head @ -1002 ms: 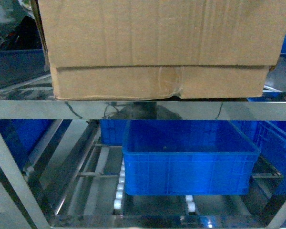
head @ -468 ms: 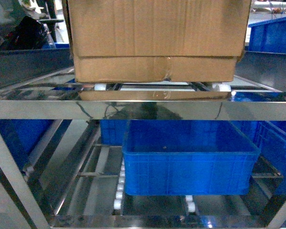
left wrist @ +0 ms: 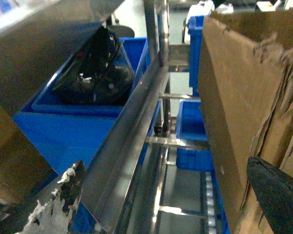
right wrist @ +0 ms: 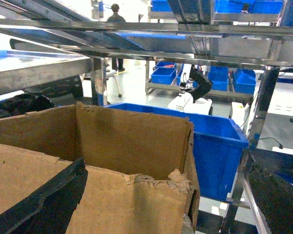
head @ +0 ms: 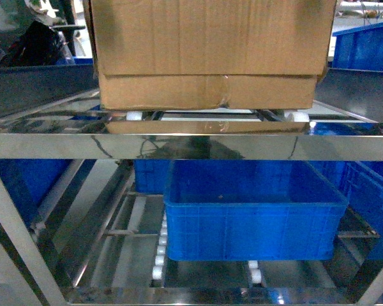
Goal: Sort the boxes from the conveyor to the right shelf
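Resting on the shelf's point(head: 191, 146) top tier near its front edge was the box point(head: 207, 54); gripper states couldn't be told.

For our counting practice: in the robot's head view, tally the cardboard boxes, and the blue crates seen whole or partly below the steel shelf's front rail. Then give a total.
Cardboard box: 1
Blue crates below the front rail of the shelf: 4 (centre, behind it, left edge, right edge)
Total: 5
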You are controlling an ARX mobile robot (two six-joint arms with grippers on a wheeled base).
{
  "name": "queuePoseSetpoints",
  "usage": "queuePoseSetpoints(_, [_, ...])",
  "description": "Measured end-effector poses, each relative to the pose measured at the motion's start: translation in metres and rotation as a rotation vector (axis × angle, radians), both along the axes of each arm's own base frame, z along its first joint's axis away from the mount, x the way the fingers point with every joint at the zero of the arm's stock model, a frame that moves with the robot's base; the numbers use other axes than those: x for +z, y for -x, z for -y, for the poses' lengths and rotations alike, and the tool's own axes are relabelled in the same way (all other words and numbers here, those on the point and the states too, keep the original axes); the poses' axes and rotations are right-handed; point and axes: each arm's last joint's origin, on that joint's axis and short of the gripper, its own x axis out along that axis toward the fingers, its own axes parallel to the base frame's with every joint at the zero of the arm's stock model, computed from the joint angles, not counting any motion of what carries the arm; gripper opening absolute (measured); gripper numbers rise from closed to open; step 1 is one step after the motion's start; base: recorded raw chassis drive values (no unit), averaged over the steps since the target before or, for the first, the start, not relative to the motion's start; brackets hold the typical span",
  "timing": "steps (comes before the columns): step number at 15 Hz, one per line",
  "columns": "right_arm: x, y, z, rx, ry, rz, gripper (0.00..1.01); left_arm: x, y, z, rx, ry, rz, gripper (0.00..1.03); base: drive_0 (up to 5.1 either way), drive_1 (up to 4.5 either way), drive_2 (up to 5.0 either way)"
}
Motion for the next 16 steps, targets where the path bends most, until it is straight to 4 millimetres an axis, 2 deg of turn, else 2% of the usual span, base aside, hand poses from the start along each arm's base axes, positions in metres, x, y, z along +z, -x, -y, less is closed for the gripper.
queuePoseSetpoints(1, [0.000, 0.000, -0.001, 0.003, -0.001, 0.001, 0.98, -0.007, -0.001, 0.001, 0.000, 0.000, -0.023, 0.98, 0.0, 0.00, 0.0])
queuePoseSetpoints(2, [-0.003, 0.002, -0.004, -0.089, 0.003, -0.079, 0.92, -0.002, -0.001, 0.000, -0.012, 0.010, 0.015, 0.97, 0.0, 0.00, 0.0])
queuePoseSetpoints(3, [-0.012, 0.015, 0.002, -0.225, 0.006, -0.114, 0.81, 0.001, 0.006, -0.005, -0.126, 0.058, 0.168, 0.87, 0.0, 0.00, 0.0])
queuePoseSetpoints(4, [-0.028, 0.037, 0.012, -0.332, 0.006, -0.121, 0.68, -0.009, 0.026, -0.015, -0.207, 0.069, 0.251, 0.75, 0.0, 0.00, 0.0])
queuePoseSetpoints(5, [-0.039, 0.057, 0.023, -0.365, 0.001, -0.107, 0.55, -0.025, 0.044, -0.026, -0.223, 0.069, 0.285, 0.62, 0.0, 0.00, 0.0])
queuePoseSetpoints(8, [-0.084, 0.108, 0.034, -0.359, 0.011, -0.138, 0.17, -0.072, 0.085, -0.041, -0.245, 0.070, 0.240, 0.24, 0.0, 0.00, 0.0])
queuePoseSetpoints(9, [-0.096, 0.120, 0.038, -0.362, 0.015, -0.151, 0.04, -0.079, 0.095, -0.046, -0.237, 0.069, 0.250, 0.11, 0.0, 0.00, 0.0])
queuePoseSetpoints(10, [-0.103, 0.131, 0.041, -0.365, 0.018, -0.150, 0.02, -0.083, 0.104, -0.049, -0.232, 0.070, 0.263, 0.01, 0.0, 0.00, 0.0])
queuePoseSetpoints(12, [-0.114, 0.155, 0.045, -0.366, 0.016, -0.139, 0.02, -0.098, 0.124, -0.055, -0.235, 0.066, 0.249, 0.02, 0.0, 0.00, 0.0])
queuePoseSetpoints(14, [-0.127, 0.172, 0.058, -0.373, 0.020, -0.155, 0.02, -0.108, 0.138, -0.060, -0.242, 0.067, 0.243, 0.02, 0.0, 0.00, 0.0])
queuePoseSetpoints(16, [-0.134, 0.188, 0.057, -0.367, 0.020, -0.150, 0.02, -0.114, 0.151, -0.070, -0.224, 0.064, 0.252, 0.02, 0.0, 0.00, 0.0])
